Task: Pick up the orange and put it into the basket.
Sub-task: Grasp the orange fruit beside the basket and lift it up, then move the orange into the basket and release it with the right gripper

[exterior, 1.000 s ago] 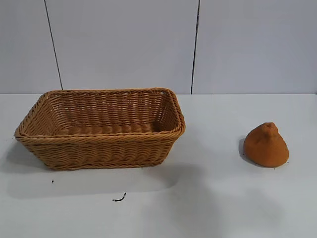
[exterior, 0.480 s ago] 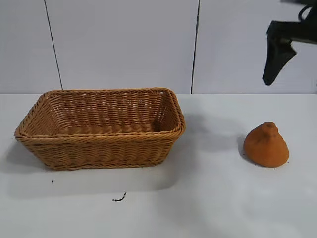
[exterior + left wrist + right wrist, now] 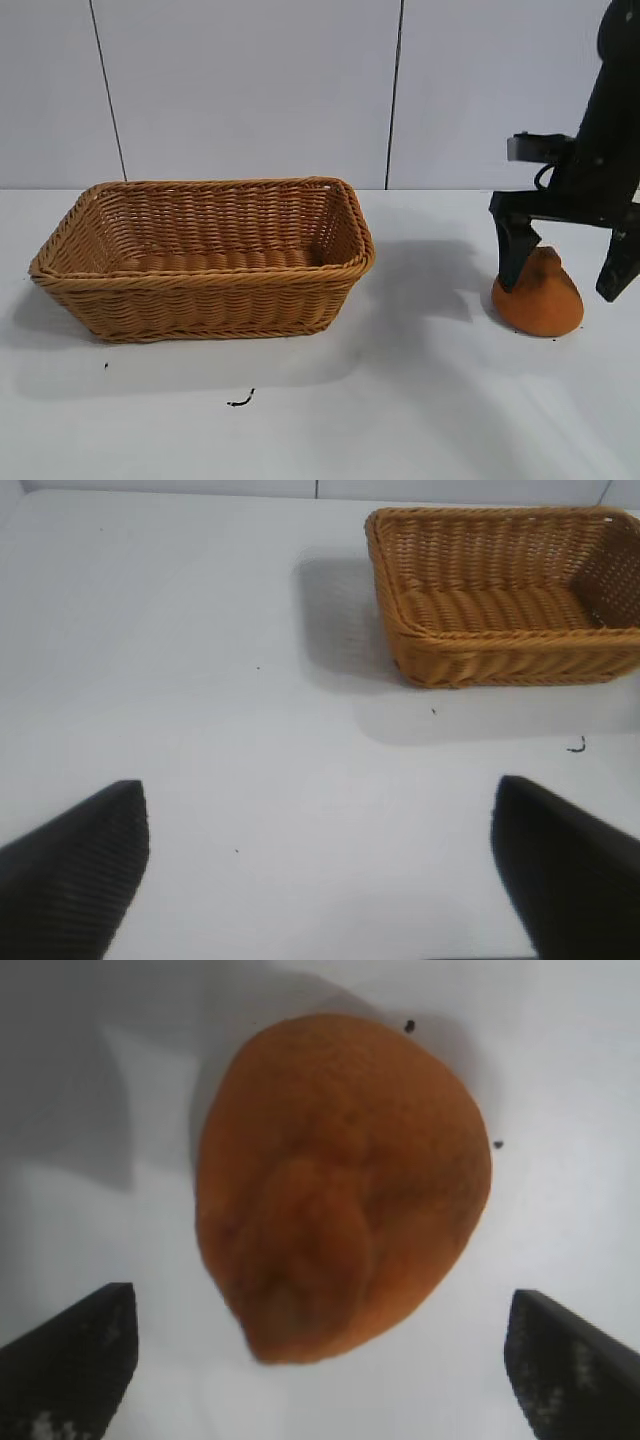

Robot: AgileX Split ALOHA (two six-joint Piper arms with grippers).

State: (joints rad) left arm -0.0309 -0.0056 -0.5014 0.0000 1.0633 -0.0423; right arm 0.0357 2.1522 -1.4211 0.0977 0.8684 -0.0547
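1. The table [image 3: 420, 420], white, carries everything; a small dark squiggle mark [image 3: 240, 400] sits on it near the front, below the basket, where it was half a second ago.
2. The basket [image 3: 205, 300] stands on the left half of the table, upright and with nothing seen inside it, unmoved from the earlier frames. The left wrist view shows it [image 3: 505, 655] well apart from the left arm.
3. The right gripper [image 3: 565, 275] has come down at the right side of the scene. Half a second ago it hung high near the upper right corner; a second ago it was out of sight. Its fingers are spread wide, one finger [image 3: 512, 255] just left of the fruit's top, the other to the right, neither clearly pressing the fruit.
4. The left gripper [image 3: 320, 870] hangs over bare table with its fingers wide apart, holding nothing.
5. The orange [image 3: 538, 297] rests on the table at the right, well apart from the basket, in the same spot as before. From the right wrist it [image 3: 340, 1185] lies between the spread fingertips.
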